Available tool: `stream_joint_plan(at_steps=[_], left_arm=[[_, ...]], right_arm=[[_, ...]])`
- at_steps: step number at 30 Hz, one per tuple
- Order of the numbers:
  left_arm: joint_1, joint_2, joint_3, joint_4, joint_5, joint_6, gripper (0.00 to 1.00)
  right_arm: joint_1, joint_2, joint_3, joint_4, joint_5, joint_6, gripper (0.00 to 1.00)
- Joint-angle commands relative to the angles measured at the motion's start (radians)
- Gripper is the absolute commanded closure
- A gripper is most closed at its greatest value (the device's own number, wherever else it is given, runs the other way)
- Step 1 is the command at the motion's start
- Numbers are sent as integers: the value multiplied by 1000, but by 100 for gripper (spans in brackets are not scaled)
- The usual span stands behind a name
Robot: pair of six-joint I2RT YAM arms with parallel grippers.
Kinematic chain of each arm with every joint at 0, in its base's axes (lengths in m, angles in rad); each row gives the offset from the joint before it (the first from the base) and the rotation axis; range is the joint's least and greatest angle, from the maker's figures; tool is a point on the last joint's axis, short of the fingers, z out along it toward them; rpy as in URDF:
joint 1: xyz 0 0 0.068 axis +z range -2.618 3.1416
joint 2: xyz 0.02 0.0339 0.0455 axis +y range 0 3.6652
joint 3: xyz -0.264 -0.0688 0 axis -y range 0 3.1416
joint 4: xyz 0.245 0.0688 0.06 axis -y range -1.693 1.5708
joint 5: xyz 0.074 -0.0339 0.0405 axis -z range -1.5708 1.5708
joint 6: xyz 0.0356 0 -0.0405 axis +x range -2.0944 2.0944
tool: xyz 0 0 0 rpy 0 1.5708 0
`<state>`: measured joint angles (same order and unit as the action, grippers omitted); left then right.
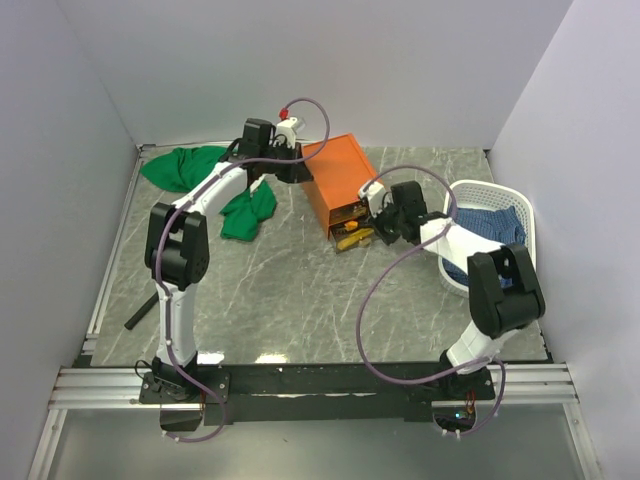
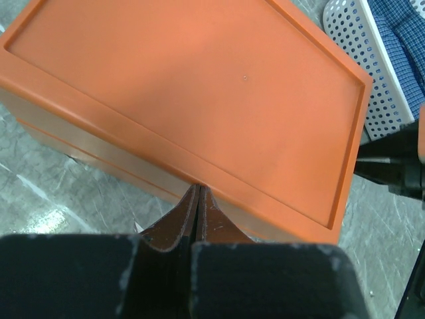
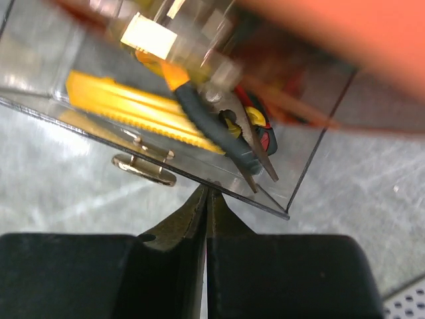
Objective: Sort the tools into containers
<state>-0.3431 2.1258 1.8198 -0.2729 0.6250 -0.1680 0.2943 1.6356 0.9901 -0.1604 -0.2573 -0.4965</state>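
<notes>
Surrounding things: green cloth point(image 1: 190, 165) left of the orange box point(image 1: 340, 180), white basket point(image 1: 500, 200) to its right.
Left gripper point(image 2: 198, 193): fingers pressed together, empty, at the box's top edge.
Right gripper point(image 3: 207, 196): fingers together, empty, just before the box's pulled-out clear drawer point(image 3: 302, 179), perhaps touching.
Tools: yellow utility knife point(image 3: 126, 100) and pliers point(image 3: 216, 123) inside that drawer.

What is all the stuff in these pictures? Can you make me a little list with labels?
Box: orange box, on the table between the arms
Drawer: clear drawer pulled out, gold handle on its front
Inside drawer: yellow utility knife, pliers
Left end effector: shut, tips at the box's top edge
Right end effector: shut, right at the drawer front
Elsewhere: green cloth; white basket holding blue checked cloth
</notes>
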Motion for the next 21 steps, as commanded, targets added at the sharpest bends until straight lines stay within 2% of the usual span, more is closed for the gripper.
stream_joint_plan(at_steps=[1,4,8,11,19,21], left_arm=[[-45,42,16,-22,-4,25,99],[-45,39,6,-20,-7,27,99],[-46,26,-5,-25,-5,32,99],[-46,20,-19,-25,-2,32,99],[-54,-38,-33,-15,-18,24,98],[-54,-125,-21,-15,-44,21,77]], right_arm=[[2,55,105,147,38,174,93],[-4,76,122,205,61,266,93],[-7,81,116,248,151,306,94],[-11,81,110,257,254,366,100],[-21,66,124,228,241,378,100],[-24,24,113,170,208,374,100]])
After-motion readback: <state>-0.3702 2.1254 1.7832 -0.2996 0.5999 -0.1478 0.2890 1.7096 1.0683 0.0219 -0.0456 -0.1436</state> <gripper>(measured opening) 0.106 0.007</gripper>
